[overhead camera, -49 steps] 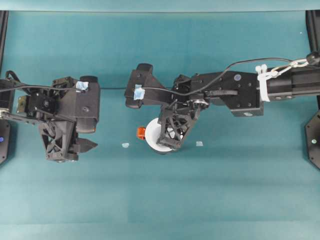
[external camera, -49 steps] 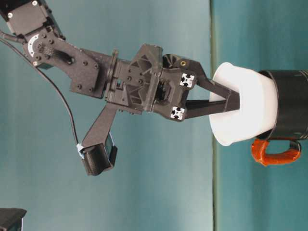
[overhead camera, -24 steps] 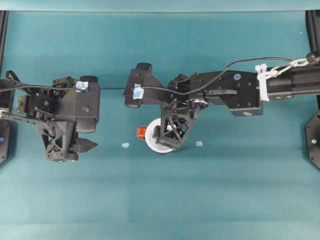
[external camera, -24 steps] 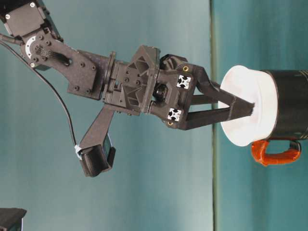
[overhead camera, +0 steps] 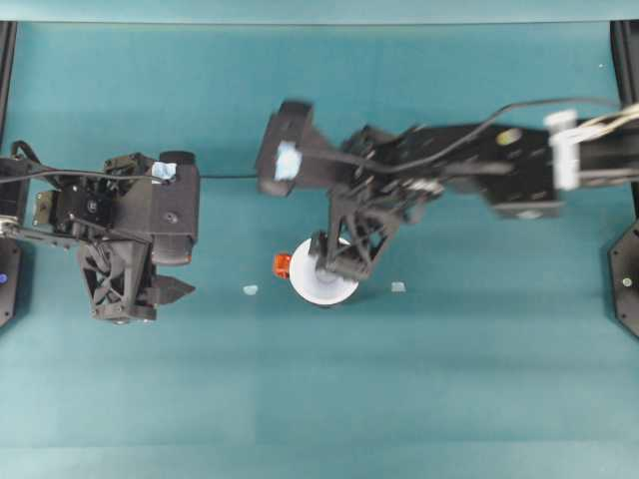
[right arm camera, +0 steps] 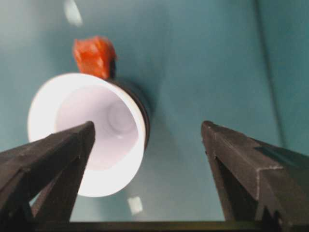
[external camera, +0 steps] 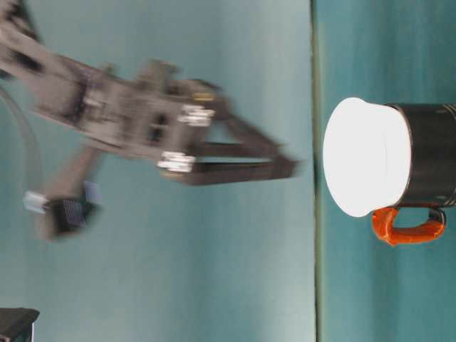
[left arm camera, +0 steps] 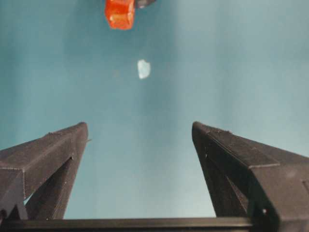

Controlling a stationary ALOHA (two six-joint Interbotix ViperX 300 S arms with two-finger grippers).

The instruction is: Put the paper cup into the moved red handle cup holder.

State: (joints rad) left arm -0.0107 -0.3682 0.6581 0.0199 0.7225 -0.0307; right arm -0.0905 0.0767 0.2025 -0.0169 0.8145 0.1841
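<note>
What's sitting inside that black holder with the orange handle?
A white paper cup sits in the red handle cup holder, its rim standing above the holder's top. The cup looks empty; its lower part and the holder's inside are hidden.

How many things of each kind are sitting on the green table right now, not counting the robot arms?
White paper cup: 1
Glossy black cup holder with an orange-red handle: 1, with the cup seated in it
Small pale scraps on the table: 2
Total: 4
</note>
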